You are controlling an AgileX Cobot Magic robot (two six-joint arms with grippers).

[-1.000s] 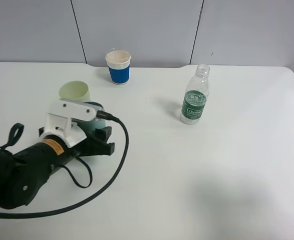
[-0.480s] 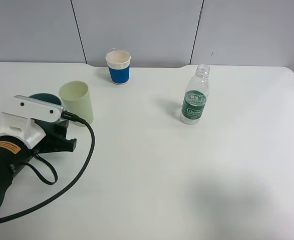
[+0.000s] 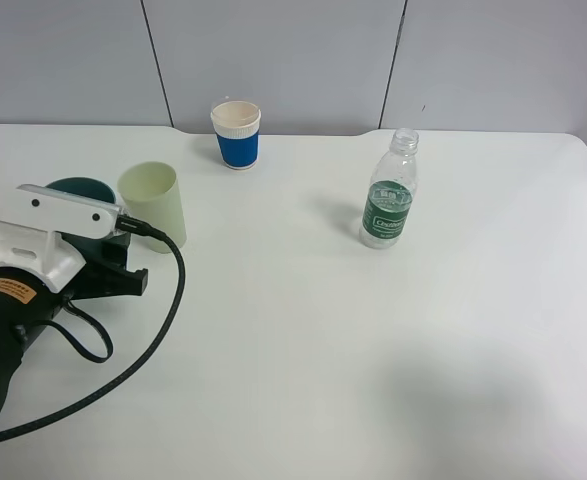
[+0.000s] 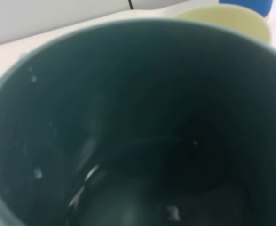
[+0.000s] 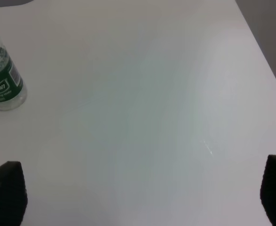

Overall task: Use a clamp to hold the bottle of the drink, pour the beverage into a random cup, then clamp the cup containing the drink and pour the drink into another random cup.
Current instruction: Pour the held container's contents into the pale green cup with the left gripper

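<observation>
A dark teal cup (image 3: 77, 188) hangs a little above the left of the table, mostly hidden behind my left gripper (image 3: 103, 266), which is shut on it. The fingers themselves are hidden. In the left wrist view the teal cup's (image 4: 128, 132) inside fills the picture, with drops on its wall. Just to its right stands a pale yellow cup (image 3: 154, 205), upright and free. A blue paper cup (image 3: 237, 134) stands at the back. The uncapped bottle (image 3: 388, 198) with a green label stands right of centre. My right gripper (image 5: 140, 193) hovers open over bare table, off to the side of the bottle (image 5: 2, 84).
The left arm's black cable (image 3: 163, 330) loops over the table in front of the pale cup. The table's right edge (image 5: 262, 52) runs close to my right gripper. A grey wall (image 3: 293, 60) closes off the back.
My left arm has drawn back to the left, and the teal cup has gone with it, from in front of the pale cup to beside it. The pale cup now shows in full.
</observation>
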